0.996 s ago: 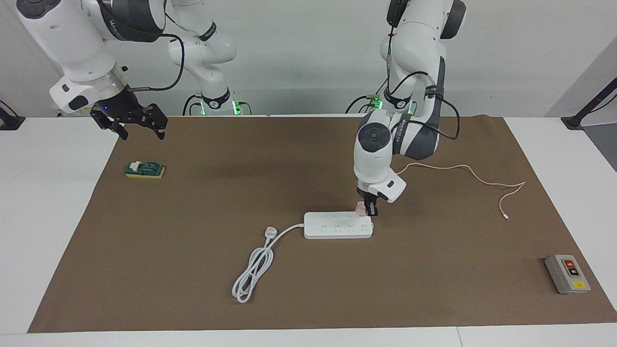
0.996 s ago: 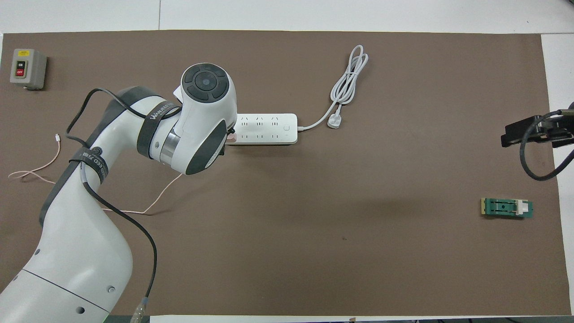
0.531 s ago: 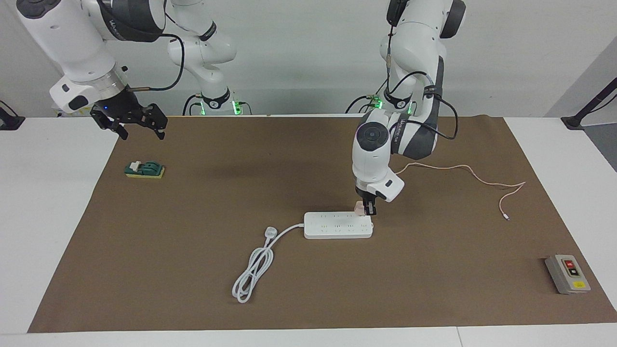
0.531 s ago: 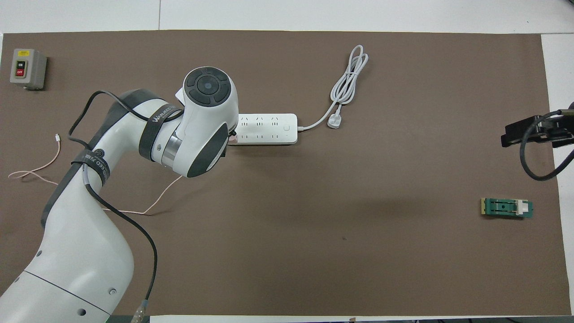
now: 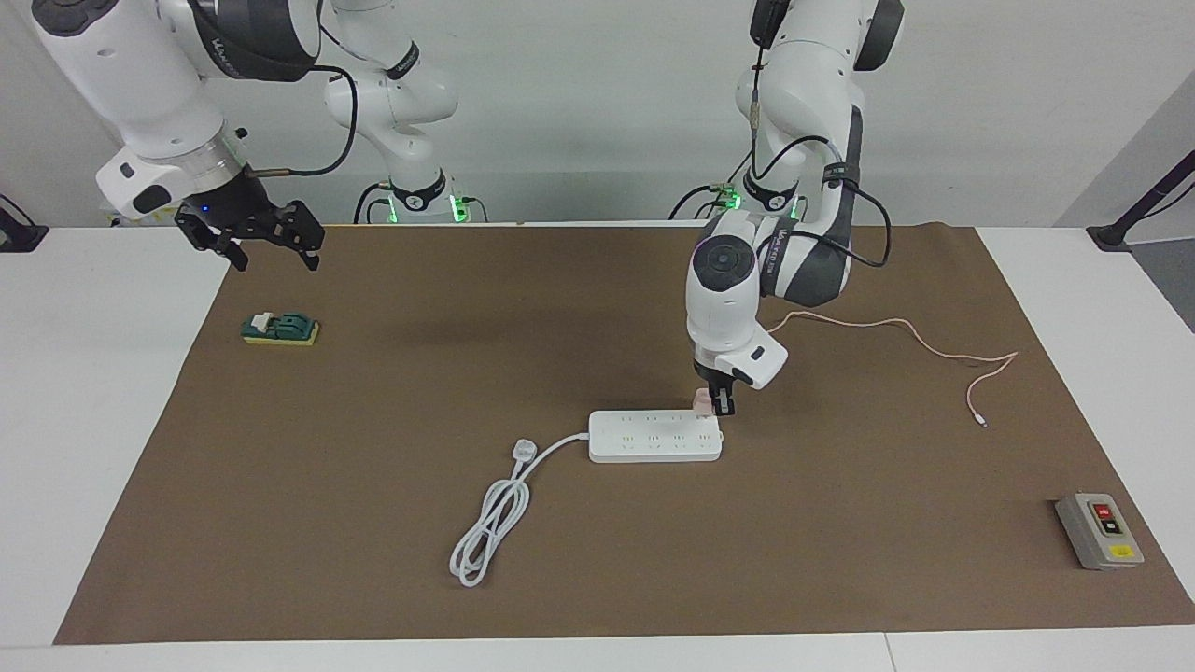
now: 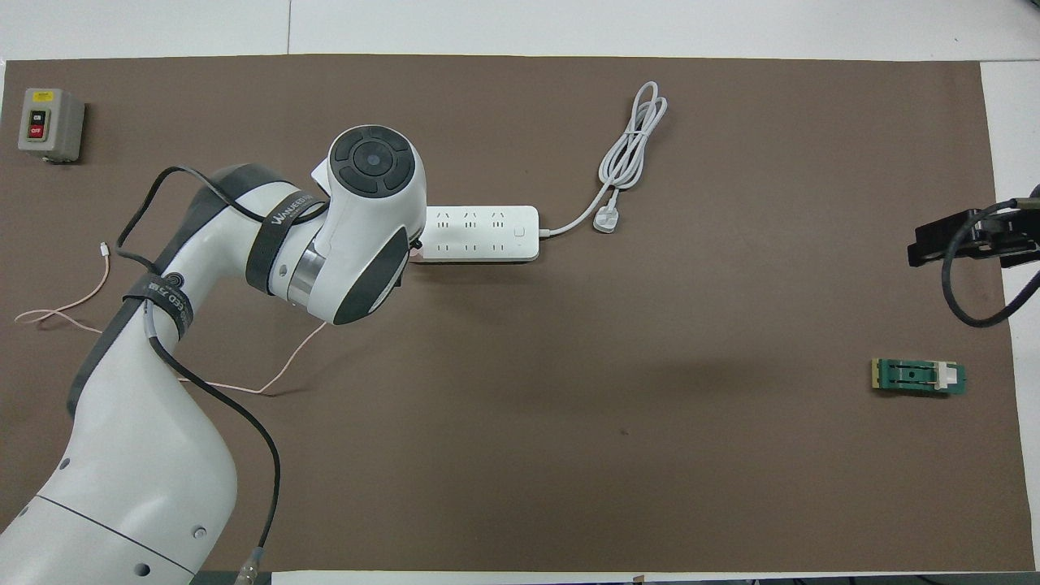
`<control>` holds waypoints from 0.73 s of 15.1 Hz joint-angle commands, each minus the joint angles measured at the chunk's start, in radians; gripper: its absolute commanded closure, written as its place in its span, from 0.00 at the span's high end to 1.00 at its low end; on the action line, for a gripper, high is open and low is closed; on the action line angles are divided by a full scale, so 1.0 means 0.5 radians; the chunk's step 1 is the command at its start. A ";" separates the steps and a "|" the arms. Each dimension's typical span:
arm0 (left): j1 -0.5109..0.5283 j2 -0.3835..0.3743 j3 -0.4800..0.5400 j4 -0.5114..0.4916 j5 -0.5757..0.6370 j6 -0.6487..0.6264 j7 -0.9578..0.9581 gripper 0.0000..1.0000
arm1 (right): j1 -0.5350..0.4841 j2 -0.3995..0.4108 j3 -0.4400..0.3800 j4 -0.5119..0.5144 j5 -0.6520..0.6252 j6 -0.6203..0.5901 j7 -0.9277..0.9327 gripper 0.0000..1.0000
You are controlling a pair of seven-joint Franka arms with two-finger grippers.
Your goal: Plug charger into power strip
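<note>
The left arm carries a dark strap printed with pale lettering that appears to begin "WAN"; the rest is too small to read. The grey box at the left arm's end of the desk has a red button, a black button and a yellow label; in the overhead view the word "OFF" can just be made out on the red one.

The long flat white power strip lies on the brown mat near the middle of the desk, its long axis running from one arm's end of the desk toward the other, sockets facing up in two rows. Its thick white cord leaves the end toward the right arm and lies in a loose loop farther from the robots, the white plug lying beside that end.

The left gripper points straight down over the strip's end toward the left arm, closed on the small pale-pink cube-shaped charger, which sits at the strip's edge nearer to the robots; whether it is seated in a socket cannot be told. Its thin pink cable trails toward the left arm's end, finishing in a tiny white connector.

The right gripper waits in the air with its fingers apart, holding nothing, over the mat's edge at the right arm's end, above a small green block with a yellow base.
</note>
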 commanded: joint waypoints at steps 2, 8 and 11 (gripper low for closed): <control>-0.008 -0.048 0.013 -0.078 0.042 0.076 -0.038 0.00 | -0.023 -0.015 0.014 0.000 -0.029 -0.038 -0.033 1.00; -0.014 -0.045 0.013 -0.087 0.045 0.110 -0.032 0.00 | -0.023 -0.015 0.014 0.000 -0.029 -0.038 -0.033 1.00; -0.020 -0.051 0.013 -0.108 0.045 0.107 -0.029 0.00 | -0.020 -0.015 0.014 0.000 -0.029 -0.038 -0.033 1.00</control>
